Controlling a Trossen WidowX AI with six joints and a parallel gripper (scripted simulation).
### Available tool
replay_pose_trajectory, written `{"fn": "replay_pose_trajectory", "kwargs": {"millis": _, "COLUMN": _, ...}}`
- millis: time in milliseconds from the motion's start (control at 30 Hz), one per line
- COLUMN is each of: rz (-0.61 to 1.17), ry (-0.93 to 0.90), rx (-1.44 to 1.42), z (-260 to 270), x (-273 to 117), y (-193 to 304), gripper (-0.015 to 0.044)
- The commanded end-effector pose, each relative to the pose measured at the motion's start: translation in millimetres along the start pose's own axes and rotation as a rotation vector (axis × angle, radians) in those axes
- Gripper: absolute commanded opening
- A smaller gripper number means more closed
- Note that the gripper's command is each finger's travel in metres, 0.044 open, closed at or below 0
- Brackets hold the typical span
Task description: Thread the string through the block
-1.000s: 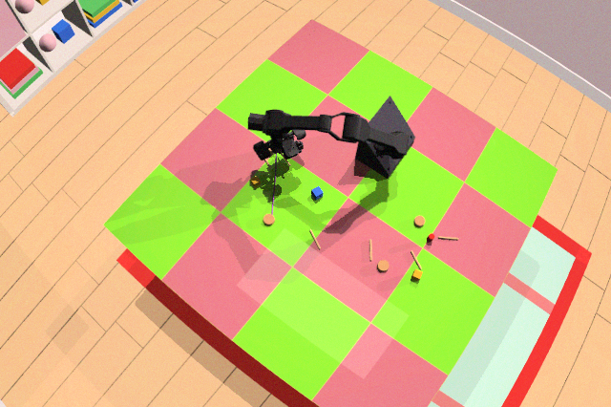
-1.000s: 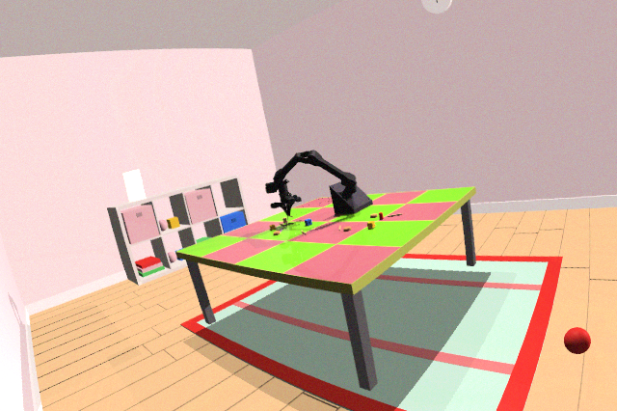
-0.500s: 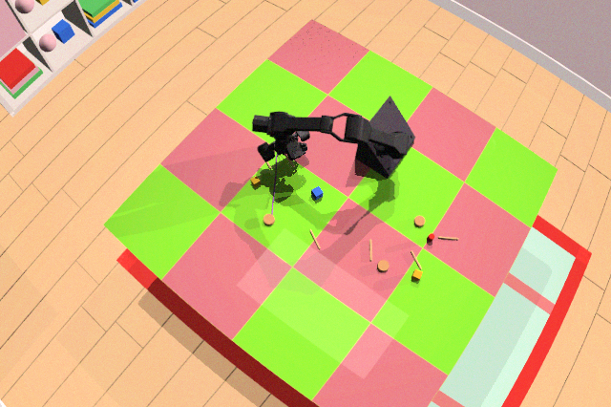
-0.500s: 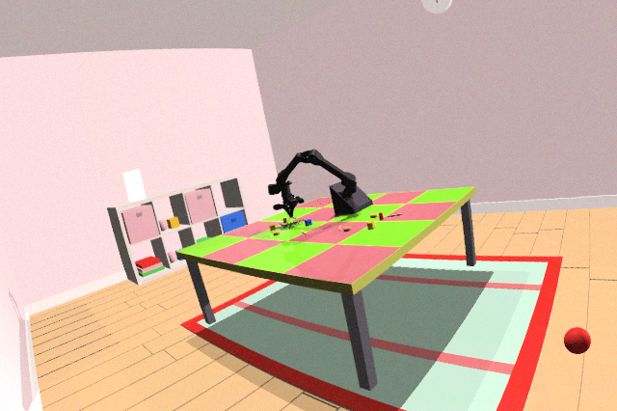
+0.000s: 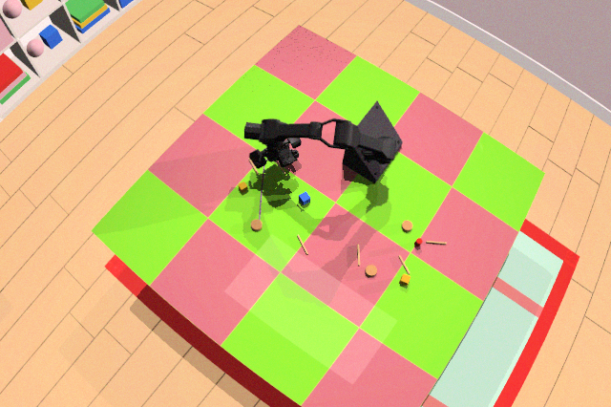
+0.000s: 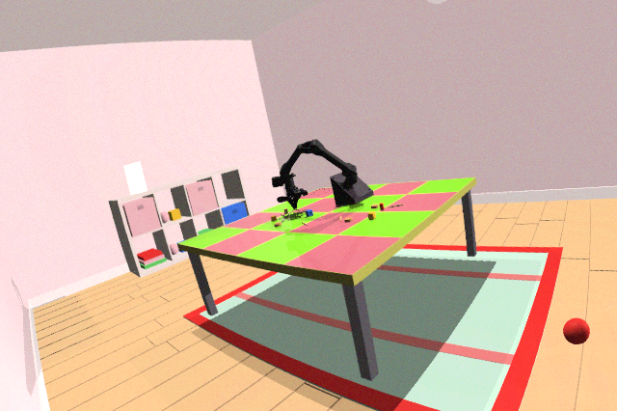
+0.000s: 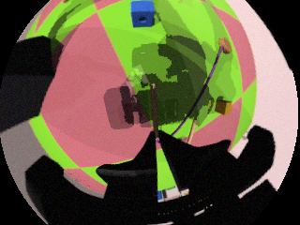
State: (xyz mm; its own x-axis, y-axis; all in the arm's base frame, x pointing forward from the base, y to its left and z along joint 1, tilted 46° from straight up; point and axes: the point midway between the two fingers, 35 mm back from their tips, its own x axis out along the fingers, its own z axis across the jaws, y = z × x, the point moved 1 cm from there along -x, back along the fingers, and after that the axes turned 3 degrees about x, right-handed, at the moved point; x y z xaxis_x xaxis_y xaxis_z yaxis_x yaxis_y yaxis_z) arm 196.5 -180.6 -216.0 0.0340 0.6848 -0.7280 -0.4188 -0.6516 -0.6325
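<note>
My gripper (image 6: 295, 206) (image 7: 156, 133) is shut on the thin wooden stick (image 7: 154, 105), which points out ahead of the fingertips above the table. The blue block (image 5: 304, 198) (image 6: 308, 212) (image 7: 142, 14) stands on the table, apart from the stick's tip; its hole shows as a dark round opening in the wrist view. The purple string (image 5: 261, 195) (image 7: 204, 86) runs from the round wooden button (image 5: 256, 224) (image 7: 225, 45) to the fingertips, curving in the wrist view. Its attachment to the stick is hidden at the fingers. No string shows at the block.
A loose stick (image 5: 253, 165) (image 7: 192, 131) and an orange cube (image 5: 242, 186) (image 7: 223, 107) lie near the gripper. Another stick (image 5: 302, 245) lies beyond the block. Farther off are more sticks, two buttons (image 5: 407, 225) (image 5: 370, 270), a red piece (image 5: 418, 242) and another orange cube (image 5: 404, 279).
</note>
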Motion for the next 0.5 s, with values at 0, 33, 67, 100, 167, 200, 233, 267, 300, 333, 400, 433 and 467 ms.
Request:
{"fn": "replay_pose_trajectory", "kwargs": {"millis": 0, "rz": -0.003, "ry": 0.002, "rx": 0.004, "z": 4, "x": 3, "y": -3, "gripper": 0.0}}
{"fn": "replay_pose_trajectory", "kwargs": {"millis": 33, "rz": -0.003, "ry": 0.002, "rx": 0.004, "z": 5, "x": 3, "y": -4, "gripper": 0.0}}
{"fn": "replay_pose_trajectory", "kwargs": {"millis": 67, "rz": -0.002, "ry": 0.002, "rx": 0.004, "z": 5, "x": 4, "y": -4, "gripper": 0.0}}
{"fn": "replay_pose_trajectory", "kwargs": {"millis": 100, "rz": -0.002, "ry": 0.002, "rx": 0.004, "z": 5, "x": 4, "y": -4, "gripper": 0.0}}
{"fn": "replay_pose_trajectory", "kwargs": {"millis": 167, "rz": -0.002, "ry": 0.002, "rx": 0.004, "z": 5, "x": 4, "y": -5, "gripper": 0.0}}
{"fn": "replay_pose_trajectory", "kwargs": {"millis": 200, "rz": -0.002, "ry": 0.002, "rx": 0.004, "z": 5, "x": 4, "y": -5, "gripper": 0.0}}
{"fn": "replay_pose_trajectory", "kwargs": {"millis": 233, "rz": -0.002, "ry": 0.002, "rx": 0.004, "z": 5, "x": 4, "y": -6, "gripper": 0.0}}
{"fn": "replay_pose_trajectory", "kwargs": {"millis": 267, "rz": -0.002, "ry": 0.002, "rx": 0.004, "z": 5, "x": 4, "y": -7, "gripper": 0.0}}
{"fn": "replay_pose_trajectory", "kwargs": {"millis": 300, "rz": -0.002, "ry": 0.002, "rx": 0.004, "z": 5, "x": 3, "y": -9, "gripper": 0.0}}
{"fn": "replay_pose_trajectory", "kwargs": {"millis": 333, "rz": -0.002, "ry": 0.002, "rx": 0.004, "z": 5, "x": 3, "y": -10, "gripper": 0.0}}
{"fn": "replay_pose_trajectory", "kwargs": {"millis": 400, "rz": -0.002, "ry": 0.002, "rx": 0.004, "z": 4, "x": 3, "y": -13, "gripper": 0.0}}
{"fn": "replay_pose_trajectory", "kwargs": {"millis": 433, "rz": -0.002, "ry": 0.002, "rx": 0.005, "z": 4, "x": 3, "y": -14, "gripper": 0.0}}
{"fn": "replay_pose_trajectory", "kwargs": {"millis": 467, "rz": -0.001, "ry": 0.002, "rx": 0.005, "z": 4, "x": 3, "y": -15, "gripper": 0.0}}
